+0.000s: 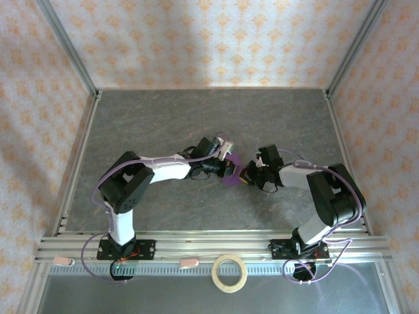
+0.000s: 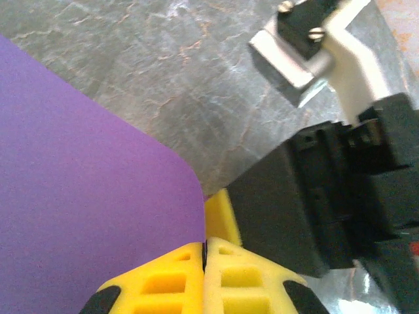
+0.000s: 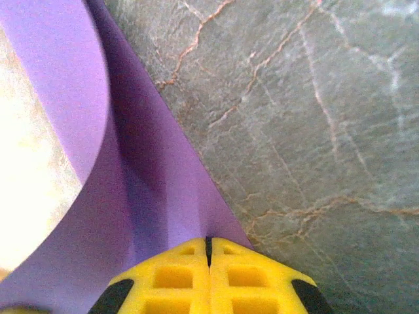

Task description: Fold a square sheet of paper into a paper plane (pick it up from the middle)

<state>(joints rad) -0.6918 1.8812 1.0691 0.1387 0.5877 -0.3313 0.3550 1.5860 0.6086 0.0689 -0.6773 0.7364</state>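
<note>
Grey marbled tabletop (image 1: 196, 118) is sitting inside a booth of cream walls (image 1: 209, 39) patterned with orange motifs, metal framing running up the corners.

- Both arms are reaching inward and meeting near the middle of the tabletop, slightly toward the near side.
- Square sheet of paper (image 1: 230, 179), purple, is showing between the two tool heads as a small patch; most of it is lying hidden under the arms in the top view.
- Left tool (image 1: 229, 168): in its wrist view the yellow fingers (image 2: 163, 284) are pressing together, and the sheet's (image 2: 78, 196) edge is running straight down into the seam between them (image 2: 204, 261). Clamped on the paper. The sheet is filling the left side of that view, smooth, one corner looking rounded.
- Right tool (image 1: 247, 175): fingers are closing flush (image 3: 209, 258) with the paper (image 3: 157, 196) pinched at the seam. The sheet is rising away from the fingers, curling up to the left and off the tabletop.
- The two tools are working just beside each other; the right tool's black body (image 2: 308, 209) is crowding the left wrist view.
- Tan tape ring (image 1: 230, 273) is lying flat near the front edge, between the arm bases, well apart from the paper.
</note>
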